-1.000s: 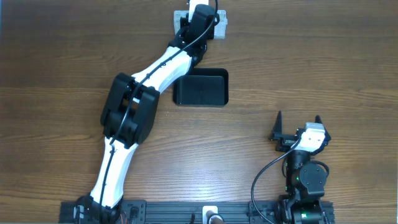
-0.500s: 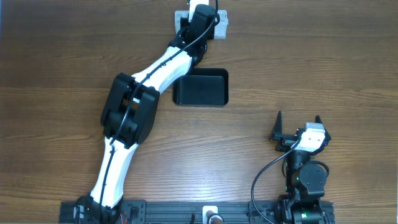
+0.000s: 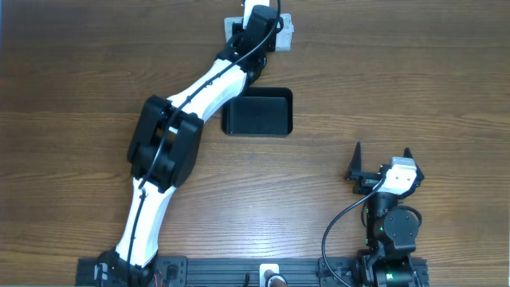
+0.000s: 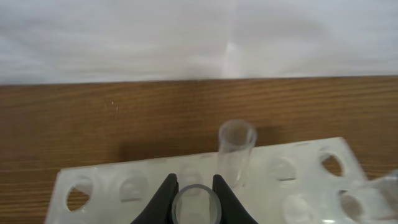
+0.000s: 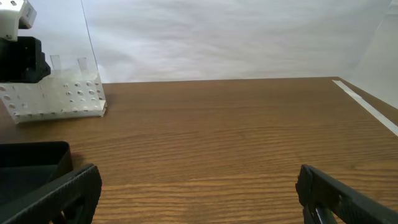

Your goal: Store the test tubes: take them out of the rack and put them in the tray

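Well, my left claw (image 4: 194, 186) grips a test tube (image 4: 196, 205) in the rack (image 4: 286, 180)

My two fingers are drawn in narrow, pressed against either side of the tube's rim, and the tube stands in the white rack at the table's (image 3: 414, 72) far edge. A second tube (image 4: 236, 146) stands upright in the row just beyond. The black tray (image 3: 256, 113) lies near the rack, closer to my bases. My right claw (image 3: 382, 159) is spread wide beside its base, well apart from both.
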Robot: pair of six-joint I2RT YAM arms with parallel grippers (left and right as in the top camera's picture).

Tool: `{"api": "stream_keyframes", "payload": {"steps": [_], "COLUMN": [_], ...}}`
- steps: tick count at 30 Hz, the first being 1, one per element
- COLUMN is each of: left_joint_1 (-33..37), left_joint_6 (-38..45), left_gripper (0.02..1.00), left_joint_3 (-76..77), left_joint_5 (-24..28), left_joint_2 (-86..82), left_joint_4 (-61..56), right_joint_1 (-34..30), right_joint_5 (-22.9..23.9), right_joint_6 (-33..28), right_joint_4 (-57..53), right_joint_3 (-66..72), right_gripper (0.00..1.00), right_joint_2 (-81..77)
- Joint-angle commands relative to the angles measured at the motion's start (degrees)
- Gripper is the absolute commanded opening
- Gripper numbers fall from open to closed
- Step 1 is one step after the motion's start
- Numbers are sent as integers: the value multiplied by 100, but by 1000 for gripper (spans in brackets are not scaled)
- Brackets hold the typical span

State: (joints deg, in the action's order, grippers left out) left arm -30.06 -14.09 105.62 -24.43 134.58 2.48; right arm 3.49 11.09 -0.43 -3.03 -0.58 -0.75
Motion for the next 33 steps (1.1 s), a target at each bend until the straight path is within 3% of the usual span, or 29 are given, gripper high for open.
{"api": "stream_keyframes", "payload": {"steps": [1,7,11,16,20,24,33], "left_joint_1": [-20,-20,-122,-374,-485,-553,-684], "left_joint_6": [42,87,-22,-1281,-1980,-2404,-2433], "left_gripper": [88,84,84,60,58,58,56], "left_joint_3": [92,92,90,50,-374,-935,-1375], "left_joint_5": [55,42,59,57,42,66,125], "left_joint_2": [-946,-1670,-2057,-2216,-2216,-2210,-2135], "left_joint_4": [-4,68,826,3169,3947,4109,4129], "right_joint_1": [31,31,31,31,31,31,31], "right_joint_5": [35,35,35,35,35,35,35], "right_joint_6": [-4,-4,-4,-4,-4,-7,-4], "right_joint_4": [-22,-22,-22,-22,-22,-22,-22], "right_joint_3": [28,28,28,28,28,28,28], "right_gripper": [991,993,991,993,991,993,991], "right_joint_2": [22,20,22,22,22,22,20]}}
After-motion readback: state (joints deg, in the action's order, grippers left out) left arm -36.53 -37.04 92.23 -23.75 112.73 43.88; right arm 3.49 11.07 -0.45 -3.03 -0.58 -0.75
